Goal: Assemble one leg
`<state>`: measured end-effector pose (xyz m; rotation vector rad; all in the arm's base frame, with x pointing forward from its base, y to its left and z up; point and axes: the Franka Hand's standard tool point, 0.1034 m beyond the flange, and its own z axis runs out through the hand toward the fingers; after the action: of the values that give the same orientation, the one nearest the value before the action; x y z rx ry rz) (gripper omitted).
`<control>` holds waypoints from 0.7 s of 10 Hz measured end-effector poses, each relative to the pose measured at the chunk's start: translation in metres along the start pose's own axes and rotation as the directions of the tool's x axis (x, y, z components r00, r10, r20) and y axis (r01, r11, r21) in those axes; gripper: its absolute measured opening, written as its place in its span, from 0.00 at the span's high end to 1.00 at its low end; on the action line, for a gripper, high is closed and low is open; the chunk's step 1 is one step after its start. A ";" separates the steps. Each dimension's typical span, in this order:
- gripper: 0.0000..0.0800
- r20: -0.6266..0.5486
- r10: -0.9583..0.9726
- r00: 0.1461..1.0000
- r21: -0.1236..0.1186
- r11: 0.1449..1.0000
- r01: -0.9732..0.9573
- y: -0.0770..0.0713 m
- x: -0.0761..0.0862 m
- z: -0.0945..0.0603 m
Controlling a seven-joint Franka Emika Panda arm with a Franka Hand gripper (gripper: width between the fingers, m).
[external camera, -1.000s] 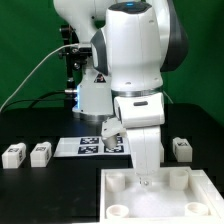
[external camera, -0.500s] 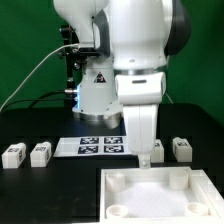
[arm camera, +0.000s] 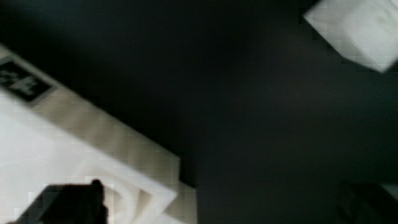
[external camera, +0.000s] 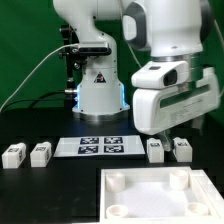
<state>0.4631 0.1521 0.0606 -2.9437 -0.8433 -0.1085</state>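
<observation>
Four small white legs lie on the dark table in the exterior view: two at the left and two at the right. The large white square board with round corner sockets lies in front. My gripper hangs above the two right legs, in plain view below the wrist. In the wrist view the gripper stands open with nothing between the dark fingertips. A blurred white part with a black-and-white tag lies beside one fingertip; another white part shows farther off.
The marker board lies on the table between the two pairs of legs. The robot's base stands behind it, with cables at the exterior view's left.
The arm has swung from over the board's far edge up and toward the exterior view's right. It now hangs over the right pair of legs.
</observation>
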 end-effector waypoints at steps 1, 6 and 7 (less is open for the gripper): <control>0.19 -0.001 0.070 0.998 0.009 0.997 -0.070 0.003 -0.001 0.000; 0.19 0.107 0.421 0.901 0.017 0.905 -0.425 -0.029 -0.010 0.009; 0.19 0.123 0.438 0.891 0.013 0.897 -0.443 -0.031 -0.012 0.009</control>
<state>0.4368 0.1728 0.0527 -3.0371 -0.1611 0.1103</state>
